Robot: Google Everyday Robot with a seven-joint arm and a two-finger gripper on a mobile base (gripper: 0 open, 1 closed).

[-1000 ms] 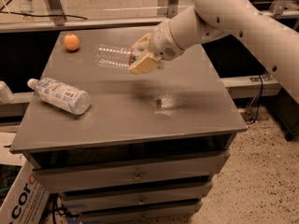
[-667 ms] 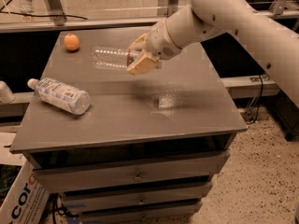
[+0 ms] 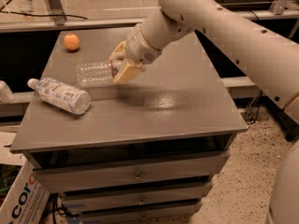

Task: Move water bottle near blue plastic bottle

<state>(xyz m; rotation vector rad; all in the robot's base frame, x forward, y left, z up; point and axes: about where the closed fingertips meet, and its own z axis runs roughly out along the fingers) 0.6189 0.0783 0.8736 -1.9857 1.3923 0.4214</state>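
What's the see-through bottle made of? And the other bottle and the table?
The water bottle, held sideways over the table by the tool, looks like thin clear plastic: you see through its ribbed wall. The blue plastic bottle, lying down, seems plastic too, wrapped in a pale printed label. The table top looks smooth grey, maybe laminate or painted metal, with a dull shine.

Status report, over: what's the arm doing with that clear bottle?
End effector shut on water bottle, held sideways over the table. Blue plastic bottle lying front-left, apart. Orange at far corner, not in the way.
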